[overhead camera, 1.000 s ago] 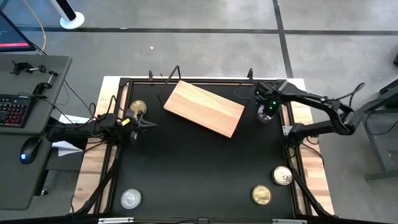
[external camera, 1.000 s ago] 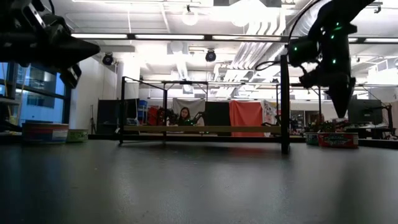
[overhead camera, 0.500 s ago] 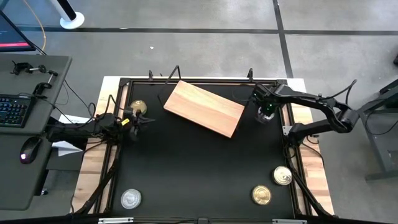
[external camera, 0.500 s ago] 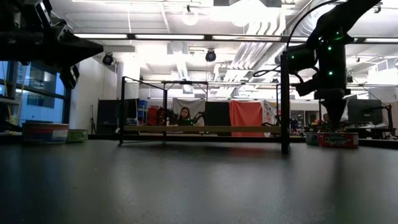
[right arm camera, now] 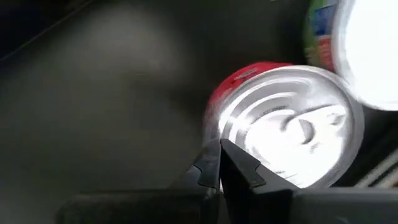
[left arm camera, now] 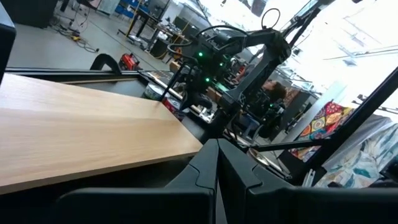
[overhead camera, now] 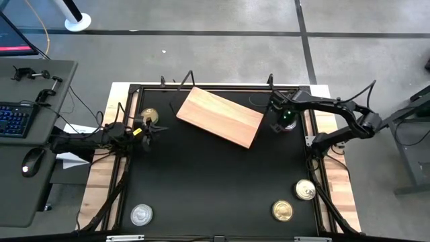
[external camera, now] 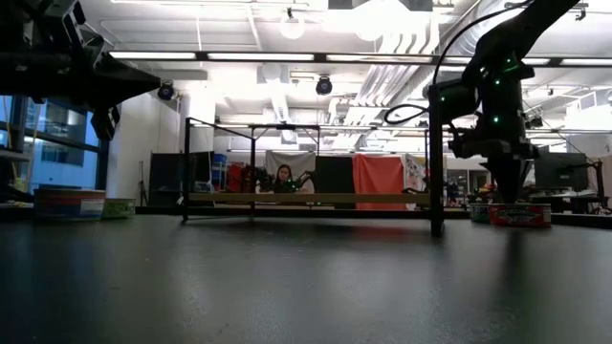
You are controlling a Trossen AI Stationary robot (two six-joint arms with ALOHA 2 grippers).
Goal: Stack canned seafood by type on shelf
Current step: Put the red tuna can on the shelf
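Silver-topped can [right arm camera: 292, 134] | red side | blurred, half-hidden by right tool [right arm camera: 219, 163]

A grey concrete floor [overhead camera: 222, 54] is surrounding the black table [overhead camera: 215, 181], with dark seams crossing it at 12 o'clock. A grey desk [overhead camera: 27, 134] is standing at 9 o'clock, carrying a keyboard [overhead camera: 15, 119] and a mouse [overhead camera: 27, 163]. Ceiling lights [external camera: 287, 55] are glowing overhead, and a person [external camera: 283, 179] is sitting far behind.
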